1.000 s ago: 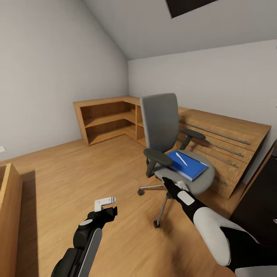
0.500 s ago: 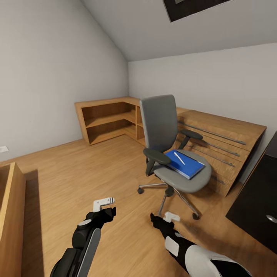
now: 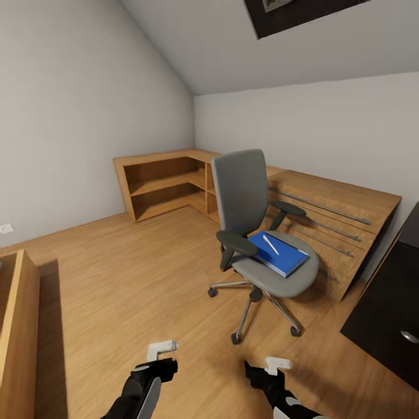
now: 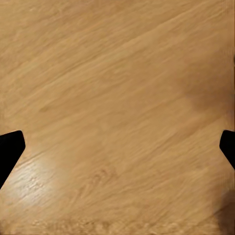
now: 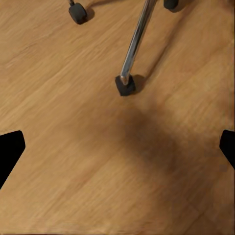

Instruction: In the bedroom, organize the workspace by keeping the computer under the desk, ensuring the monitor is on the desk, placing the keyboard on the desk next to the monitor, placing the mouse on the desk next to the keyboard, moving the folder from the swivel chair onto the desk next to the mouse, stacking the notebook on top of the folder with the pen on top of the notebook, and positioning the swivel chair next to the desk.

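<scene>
The grey swivel chair (image 3: 254, 216) stands on the oak floor in the middle of the head view. On its seat lies the blue folder (image 3: 278, 255), and the white pen (image 3: 270, 244) rests on top of it. At the right edge is a corner of the black desk (image 3: 381, 311). My left gripper (image 3: 158, 358) and right gripper (image 3: 271, 370) hang low over the floor, short of the chair. Each wrist view has dark fingertips at both edges: left gripper (image 4: 117, 147) open over bare floor, right gripper (image 5: 117, 147) open near a chair castor (image 5: 126, 86). Notebook, monitor, keyboard, mouse and computer are out of view.
An oak drawer unit with bar handles (image 3: 331, 224) stands behind the chair, joined to low oak corner shelving (image 3: 164, 181). Another oak piece (image 3: 16, 331) sits at the left edge. Open floor stretches left of the chair. A skylight (image 3: 291, 11) is in the sloped ceiling.
The right arm drew back from the chair seat and dropped low. The left arm lowered too. The head view has tilted up slightly.
</scene>
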Robot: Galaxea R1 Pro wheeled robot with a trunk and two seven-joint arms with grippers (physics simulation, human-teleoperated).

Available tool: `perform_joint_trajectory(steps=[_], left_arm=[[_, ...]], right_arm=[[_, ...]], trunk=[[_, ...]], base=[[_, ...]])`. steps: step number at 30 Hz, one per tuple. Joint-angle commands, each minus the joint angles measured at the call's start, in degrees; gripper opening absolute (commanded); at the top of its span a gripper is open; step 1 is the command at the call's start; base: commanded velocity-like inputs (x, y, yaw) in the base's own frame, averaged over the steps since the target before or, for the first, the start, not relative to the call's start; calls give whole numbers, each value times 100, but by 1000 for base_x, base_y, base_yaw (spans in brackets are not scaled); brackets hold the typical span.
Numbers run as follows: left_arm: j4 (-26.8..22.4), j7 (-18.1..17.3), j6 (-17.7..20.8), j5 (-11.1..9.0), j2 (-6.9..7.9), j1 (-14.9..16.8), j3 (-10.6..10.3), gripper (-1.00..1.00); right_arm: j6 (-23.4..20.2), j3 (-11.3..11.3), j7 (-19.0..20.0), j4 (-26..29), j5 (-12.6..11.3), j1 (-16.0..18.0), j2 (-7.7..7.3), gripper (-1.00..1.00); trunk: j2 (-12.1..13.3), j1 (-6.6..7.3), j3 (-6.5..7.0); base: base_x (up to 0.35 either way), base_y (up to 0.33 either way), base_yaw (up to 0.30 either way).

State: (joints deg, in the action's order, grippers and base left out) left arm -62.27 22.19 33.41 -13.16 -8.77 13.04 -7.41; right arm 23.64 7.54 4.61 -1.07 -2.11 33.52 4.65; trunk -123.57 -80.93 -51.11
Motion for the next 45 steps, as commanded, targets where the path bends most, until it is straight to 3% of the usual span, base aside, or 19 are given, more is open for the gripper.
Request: perform_joint_trajectory(steps=[1,6,11,13,20,21,22,33,45], left_arm=[[179,53,-59,-52,27,5,-13,100],[967,53,-624,-48,151,5,-22,100],[1729,50,-1195,-40,176,5,-35,100],[2399,37,-1931,-35,182,5,-54,100],[2623,46,-2272,-29,172,5,-71,100],[3194,12,-2554,-29,153,5,-92,100],[3232,9,-2624,-31,153,5,-93,100],[3443,5,-2771,-30,145,5,-93,100],[3449,5,-2775,-29,141,5,-93,100]], right_arm=[[32,28,46,-13,-6,-1,-40,100],[83,28,41,-12,5,-28,-201,100],[251,28,41,-14,7,-48,-243,100],[441,28,19,-13,11,-61,-252,100],[492,28,-212,-16,8,-73,-239,100],[522,28,-315,-22,6,-73,-196,100],[537,28,-346,-23,7,-73,-182,100],[571,28,-605,-25,17,-73,-123,100],[595,28,-610,-25,17,-73,-122,100]], trunk=[[39,24,14],[239,134,104],[440,244,194],[520,288,230],[801,441,355],[841,463,373],[881,485,391],[1322,727,589],[1803,991,804]], base=[[0,0,0],[0,0,0],[0,0,0],[0,0,0],[0,0,-15],[0,0,-264],[0,0,-265],[-27,0,-267],[-281,0,-267]])
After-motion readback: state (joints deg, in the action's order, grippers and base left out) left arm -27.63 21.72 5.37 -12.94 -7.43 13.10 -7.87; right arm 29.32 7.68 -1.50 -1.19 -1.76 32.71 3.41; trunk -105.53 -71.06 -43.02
